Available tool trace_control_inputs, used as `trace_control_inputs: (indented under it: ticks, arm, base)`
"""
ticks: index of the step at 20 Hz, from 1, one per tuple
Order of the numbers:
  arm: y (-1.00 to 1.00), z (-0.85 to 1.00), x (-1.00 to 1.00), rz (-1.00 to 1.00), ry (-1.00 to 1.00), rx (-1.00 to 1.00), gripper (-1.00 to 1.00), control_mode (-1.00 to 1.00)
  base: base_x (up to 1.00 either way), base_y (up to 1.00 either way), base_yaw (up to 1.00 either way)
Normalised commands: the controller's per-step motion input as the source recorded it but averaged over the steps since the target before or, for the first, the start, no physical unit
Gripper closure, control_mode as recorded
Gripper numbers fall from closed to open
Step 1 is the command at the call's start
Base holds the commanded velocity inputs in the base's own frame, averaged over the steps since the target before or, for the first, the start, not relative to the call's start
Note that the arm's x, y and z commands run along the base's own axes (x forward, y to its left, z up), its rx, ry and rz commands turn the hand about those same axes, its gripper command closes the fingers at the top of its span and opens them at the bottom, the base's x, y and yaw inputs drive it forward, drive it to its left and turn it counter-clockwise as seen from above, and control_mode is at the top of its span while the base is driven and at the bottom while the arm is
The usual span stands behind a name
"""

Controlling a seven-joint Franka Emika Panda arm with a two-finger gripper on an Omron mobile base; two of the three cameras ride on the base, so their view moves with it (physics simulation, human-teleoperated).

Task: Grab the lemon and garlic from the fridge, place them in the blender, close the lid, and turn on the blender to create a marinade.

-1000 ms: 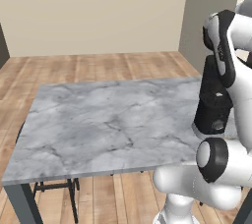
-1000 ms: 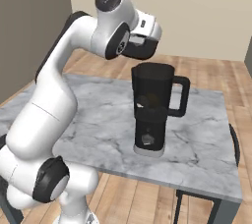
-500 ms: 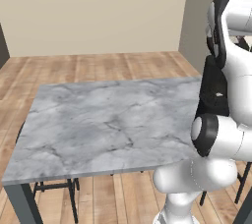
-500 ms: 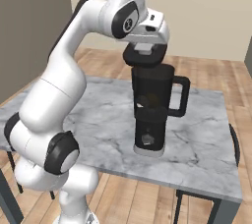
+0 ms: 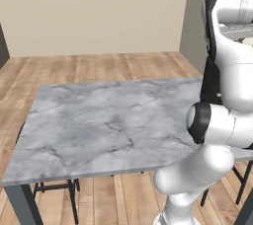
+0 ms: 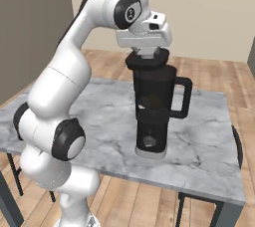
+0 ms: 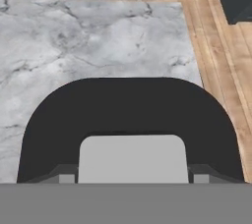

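Above the blender (image 6: 153,114), the gripper (image 6: 148,53) has its jaws clamped on the grey knob of the lid (image 6: 147,62), which sits just over the jug's mouth. By my judgement the lid is light, stiff and smooth, best held by that knob. It is black and rounded-square; the jug's handle points toward three o'clock.

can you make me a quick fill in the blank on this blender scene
1. The gripper holds the black ____ by its grey knob.
2. The lid is right above the open top of the ____.
3. The blender stands on a table with a grey ____ top.
4. The jug's side handle points to the ____ in the right base view.

Missing words: lid; blender; marble; right
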Motion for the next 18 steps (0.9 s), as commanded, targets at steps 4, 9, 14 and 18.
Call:
trace_control_inputs:
  ticks: [4,9,14,18]
  arm:
    - [-0.07,-0.02,-0.04,0.0,0.0,0.0,1.0,-1.0]
    - [-0.03,-0.21,-0.32,0.0,-0.09,0.03,1.0,-1.0]
    - [0.0,-0.07,-0.38,0.01,-0.08,0.03,1.0,-1.0]
    - [0.0,-0.05,-0.17,0.04,0.0,0.01,1.0,-1.0]
  base:
    - [0.0,0.0,0.0]
    - [0.0,0.0,0.0]
    - [0.0,0.0,0.0]
    - [0.0,0.0,0.0]
